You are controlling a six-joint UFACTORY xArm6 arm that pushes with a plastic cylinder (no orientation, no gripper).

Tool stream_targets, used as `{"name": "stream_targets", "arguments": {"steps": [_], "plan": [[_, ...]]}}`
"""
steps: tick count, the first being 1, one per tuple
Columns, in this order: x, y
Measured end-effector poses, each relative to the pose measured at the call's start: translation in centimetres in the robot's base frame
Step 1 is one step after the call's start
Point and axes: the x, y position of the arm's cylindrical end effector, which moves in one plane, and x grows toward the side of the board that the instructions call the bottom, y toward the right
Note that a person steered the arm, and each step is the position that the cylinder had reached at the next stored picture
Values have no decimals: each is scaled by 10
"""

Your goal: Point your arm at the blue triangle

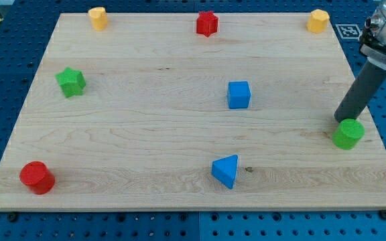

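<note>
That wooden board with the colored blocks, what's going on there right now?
A single robot arm ending in a dark rod works over the wooden board. My tip sits at the view's right edge, right beside the green cylinder, just above it in the view. The blue triangle it should point at lies far off toward the bottom centre, untouched, below the blue cube.

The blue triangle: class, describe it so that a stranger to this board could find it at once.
Start at the wooden board and go to its bottom edge, slightly right of the middle. There lies the blue triangle, below the blue cube. It is the only wedge-shaped block, and my tip is far off, by the green cylinder.
</note>
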Motion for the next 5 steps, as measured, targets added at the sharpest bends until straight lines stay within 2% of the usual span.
{"name": "stream_targets", "arguments": {"steps": [3, 4, 5], "plan": [[53, -15], [54, -34], [56, -97]]}}
